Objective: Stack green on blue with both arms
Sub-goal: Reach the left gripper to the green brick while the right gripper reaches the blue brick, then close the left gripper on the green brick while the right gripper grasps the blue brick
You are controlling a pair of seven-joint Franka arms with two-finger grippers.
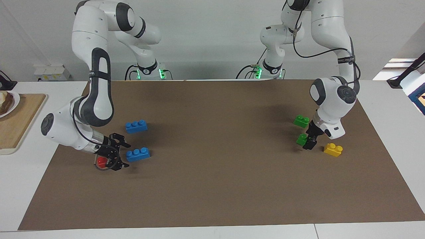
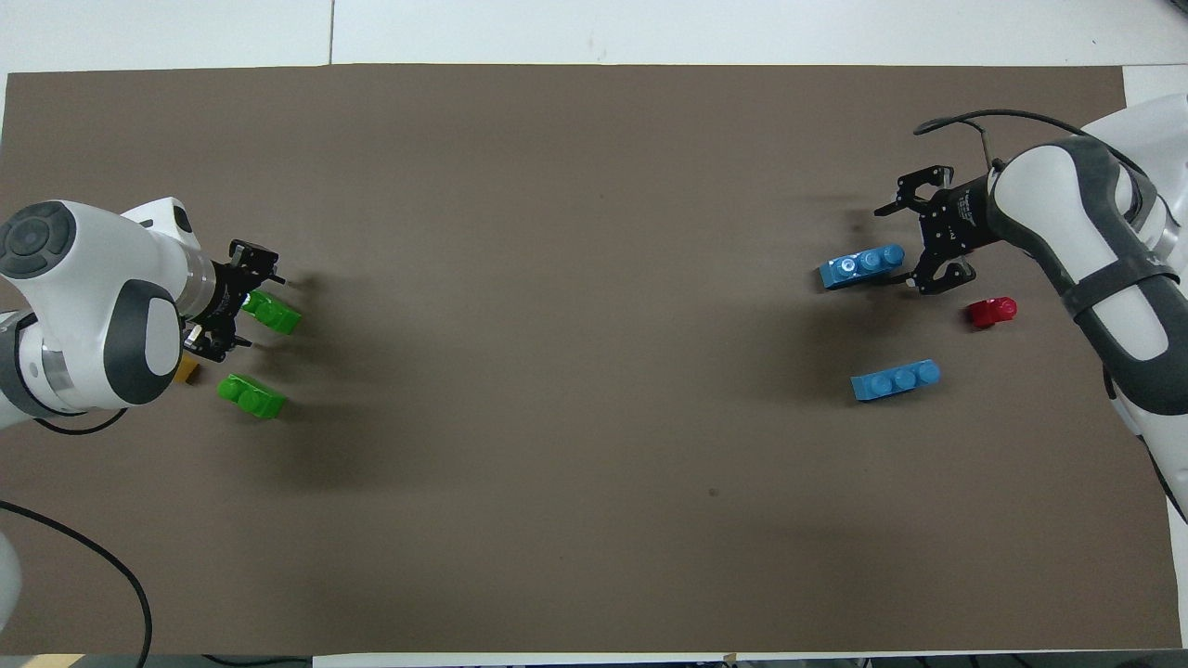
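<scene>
- The left gripper [image 1: 309, 143] is held low at the farther green brick [image 1: 301, 139], jaws spread; contact cannot be told.
- That brick is seen on the brown mat [image 1: 215, 186] at the left arm's end; a second green brick [image 1: 301, 120] lies nearer the robots, apart from it.
- A yellow brick [image 1: 333, 149] lies just beside the left gripper.
- The right gripper [image 1: 120, 155] is held low, jaws released, just beside one end of the farther blue brick [image 1: 137, 154]; nothing is grasped.
- A second blue brick [image 1: 136, 126] lies nearer the robots.
- A red brick [image 1: 101, 161] is seen under the right wrist.
</scene>
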